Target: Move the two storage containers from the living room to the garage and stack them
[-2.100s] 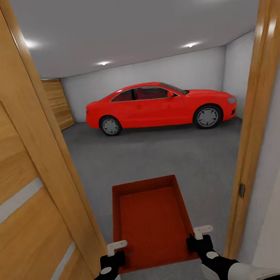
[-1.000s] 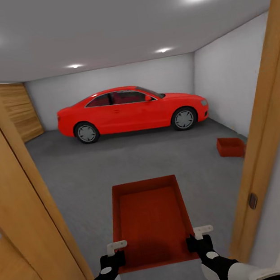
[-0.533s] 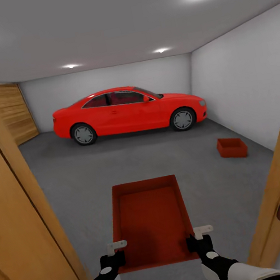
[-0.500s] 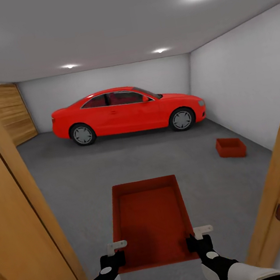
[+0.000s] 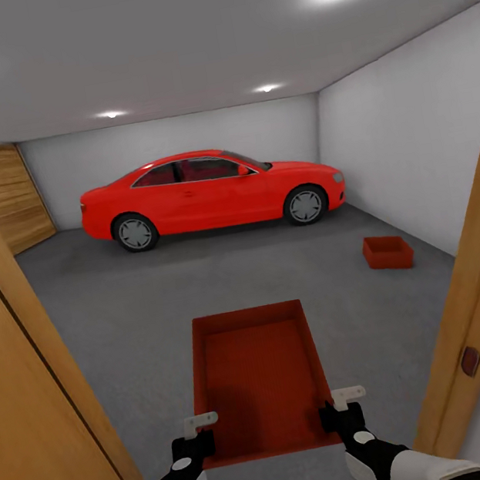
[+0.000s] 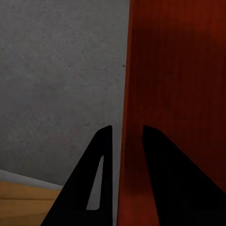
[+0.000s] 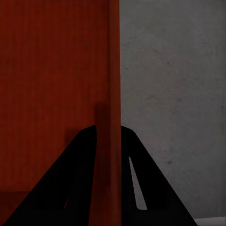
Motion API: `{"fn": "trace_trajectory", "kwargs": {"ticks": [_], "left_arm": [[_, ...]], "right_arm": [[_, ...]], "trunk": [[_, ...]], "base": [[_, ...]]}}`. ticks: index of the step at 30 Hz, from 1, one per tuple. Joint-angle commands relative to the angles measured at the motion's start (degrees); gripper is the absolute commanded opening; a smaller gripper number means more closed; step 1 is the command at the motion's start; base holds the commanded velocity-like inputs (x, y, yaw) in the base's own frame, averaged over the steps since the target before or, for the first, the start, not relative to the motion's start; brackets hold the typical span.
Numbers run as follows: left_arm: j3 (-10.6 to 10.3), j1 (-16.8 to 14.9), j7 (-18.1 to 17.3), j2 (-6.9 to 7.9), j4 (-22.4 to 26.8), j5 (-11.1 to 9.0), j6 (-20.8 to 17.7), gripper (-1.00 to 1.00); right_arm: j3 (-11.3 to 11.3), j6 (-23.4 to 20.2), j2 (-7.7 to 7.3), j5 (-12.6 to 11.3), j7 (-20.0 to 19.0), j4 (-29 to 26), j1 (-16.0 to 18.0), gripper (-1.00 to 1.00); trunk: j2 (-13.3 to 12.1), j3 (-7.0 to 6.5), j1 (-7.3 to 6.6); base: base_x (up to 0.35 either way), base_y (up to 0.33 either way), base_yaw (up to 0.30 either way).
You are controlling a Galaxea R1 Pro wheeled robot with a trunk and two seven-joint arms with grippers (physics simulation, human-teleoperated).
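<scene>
Two grippers on the carried container [image 5: 257, 378], one per long wall near the end closest to the robot. Left gripper [image 5: 196, 433] is pinched over the left wall; in the left wrist view its fingers [image 6: 101, 169] straddle the thin rim, one outside, one inside. Right gripper [image 5: 337, 409] does the same on the right wall, and the right wrist view has the wall [image 7: 114, 94] running between the fingers [image 7: 134, 174].

Held container is level, open side up, empty, over the concrete floor [image 5: 126, 306] just inside the door frame [image 5: 476, 271]. Second container [image 5: 387, 252] sits on the floor well ahead of the door frame and to its right, near the right wall, short of the red car [image 5: 209, 194].

Handling guess: light, rigid box, smooth thin walls, so slip-prone in a pinch. Both grips sit at one end, so the far end is cantilevered and will want to droop. Keep both pinches symmetric, keep it level, and avoid squeezing inward, since thin walls may flex.
</scene>
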State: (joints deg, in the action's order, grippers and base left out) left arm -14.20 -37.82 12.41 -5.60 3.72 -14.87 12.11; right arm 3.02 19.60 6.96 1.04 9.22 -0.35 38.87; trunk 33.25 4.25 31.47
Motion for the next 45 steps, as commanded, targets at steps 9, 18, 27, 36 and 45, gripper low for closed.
{"fn": "trace_trajectory", "kwargs": {"ticks": [9, 18, 27, 36, 45], "left_arm": [[-0.2, -0.1, 1.0, -0.03, 0.1, -0.2, 1.5, -1.0], [-0.2, -0.1, 1.0, -0.1, 0.0, -0.2, 1.5, -1.0], [-0.3, -0.1, 1.0, -0.11, 0.0, -0.2, 1.5, -1.0], [-0.3, -0.1, 1.1, -0.18, 0.0, -0.2, 1.5, -1.0], [-0.2, -0.1, 1.1, -0.11, 0.1, -0.2, 1.5, -1.0]], "right_arm": [[-2.8, 0.4, 1.39, -2.1, 0.4, 0.3, 0.1, -1.0], [-2.8, 0.4, 1.39, -2.1, 0.4, 0.3, 0.1, -1.0], [-2.8, 0.4, 1.39, -2.1, 0.4, 0.3, 0.1, -1.0], [-2.8, 0.4, 1.39, -2.1, 0.4, 0.3, 0.1, -1.0], [-2.8, 0.4, 1.39, -2.1, 0.4, 0.3, 0.1, -1.0]], "trunk": [[0.1, 0.11, 0.02], [0.1, 0.11, 0.02], [0.1, 0.11, 0.02], [0.1, 0.11, 0.02], [0.1, 0.11, 0.02]], "base": [[0.041, 0.0, 0.0], [0.294, 0.0, 0.0], [0.315, 0.0, 0.0], [0.032, -0.025, 0.0], [0.0, -0.102, 0.0]]}}
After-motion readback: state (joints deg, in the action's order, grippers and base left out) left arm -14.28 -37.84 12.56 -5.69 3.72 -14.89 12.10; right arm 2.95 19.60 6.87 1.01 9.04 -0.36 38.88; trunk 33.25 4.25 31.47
